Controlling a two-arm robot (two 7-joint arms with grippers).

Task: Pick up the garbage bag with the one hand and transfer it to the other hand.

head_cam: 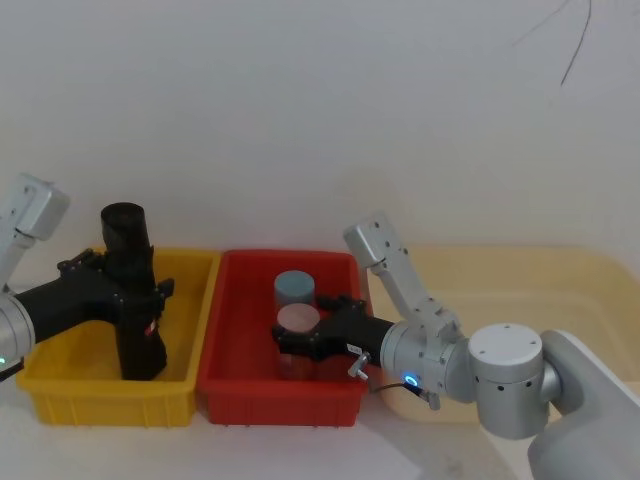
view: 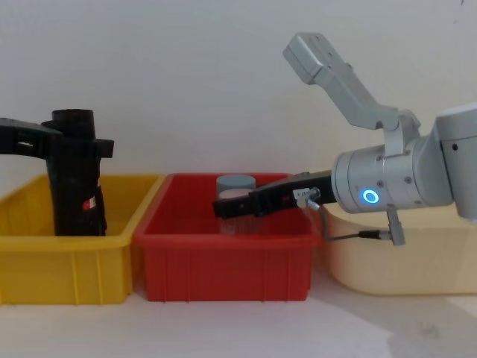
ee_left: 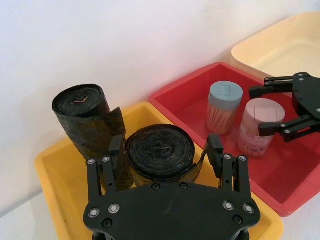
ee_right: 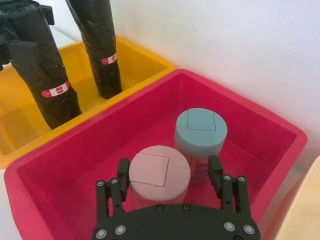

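From the head camera, a yellow bin stands toward the left edge of the table, and a red bin is touching its side. The left tool is inside the yellow bin, around an upright black garbage bag roll. The right tool is in the red bin at a pink-lidded jar, with a blue-lidded jar just behind.

In the left wrist camera, the left tool is wide open. Its fingers stand on both sides of the garbage bag roll without squeezing it. A second roll stands just beside it.

In the right wrist camera, the right tool is open too, one finger on each side of the pink-lidded jar, and it holds nothing.

From the chest camera, the left tool is high on the garbage bag roll. The right tool reaches over the red bin.
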